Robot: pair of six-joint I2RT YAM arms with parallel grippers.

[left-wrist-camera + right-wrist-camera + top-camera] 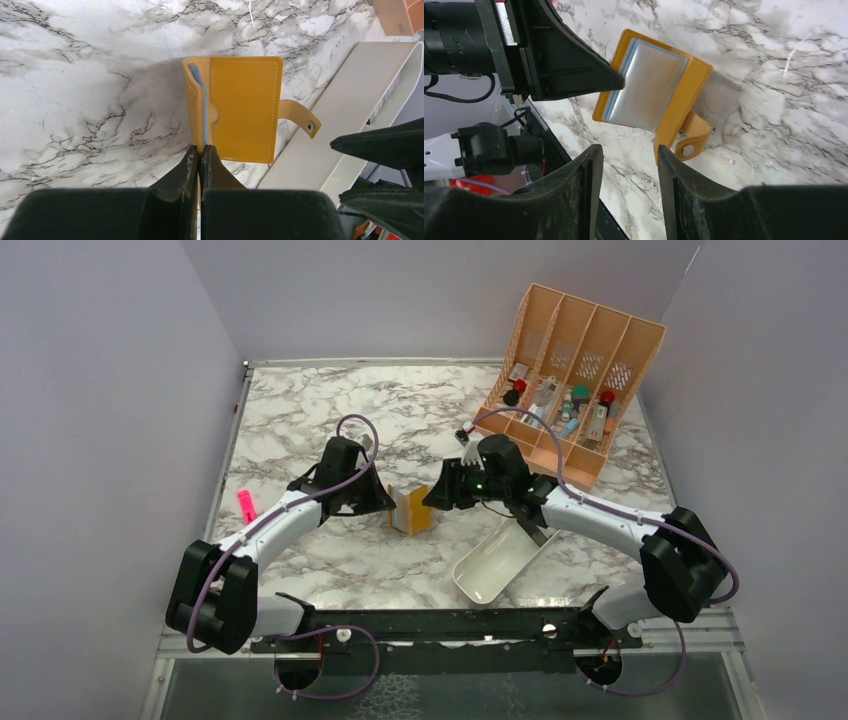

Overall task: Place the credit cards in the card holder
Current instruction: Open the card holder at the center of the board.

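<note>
Card holder (410, 510) propped half-open on the tabletop (300, 410) between both arms, only clear plastic sleeves inside. Left hand (201, 152) pinched tight on one cover's edge; right hand (626, 150) parted and empty, near the snap strap (686, 145). White tray (495, 560) lies near the holder's right side; peach organiser (570, 370) stands well apart

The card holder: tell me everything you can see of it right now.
The card holder is a small mustard-orange wallet, leather-like, with stitched edges. Its snap strap hangs unfastened. It seems to stand on edge on the marble table, slightly open, with translucent blue-grey plastic sleeves inside. The left gripper is shut on one edge; the open right gripper is apart from it.
</note>
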